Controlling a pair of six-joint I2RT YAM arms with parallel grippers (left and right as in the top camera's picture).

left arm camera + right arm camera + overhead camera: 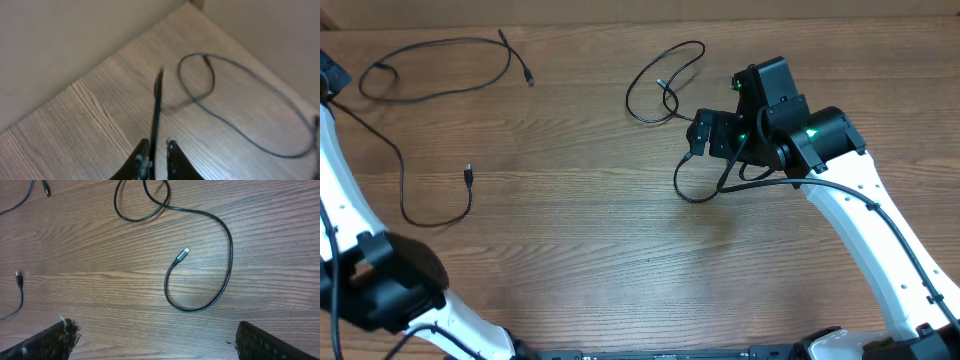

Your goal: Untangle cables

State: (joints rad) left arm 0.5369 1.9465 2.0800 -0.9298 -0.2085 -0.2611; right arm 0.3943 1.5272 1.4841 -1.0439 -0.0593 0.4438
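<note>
Three thin black cables lie apart on the wooden table. One makes a long loop (440,44) at the back left. A second (402,205) runs from the left edge down to a plug (468,175). A third (665,72) lies coiled at the back middle. My left gripper (156,150) is at the far left edge and is shut on a black cable (156,115). Beyond it lies the looped cable (205,56). My right gripper (725,108) is open and empty just right of the third cable. In the right wrist view (157,340) that cable (227,275) and its silver plug (184,254) lie ahead of the jaws.
A thicker black wire (698,192) hangs in a loop from the right arm to its gripper. The left arm's base (390,285) sits at the front left. The table's back edge (620,22) meets a wall.
</note>
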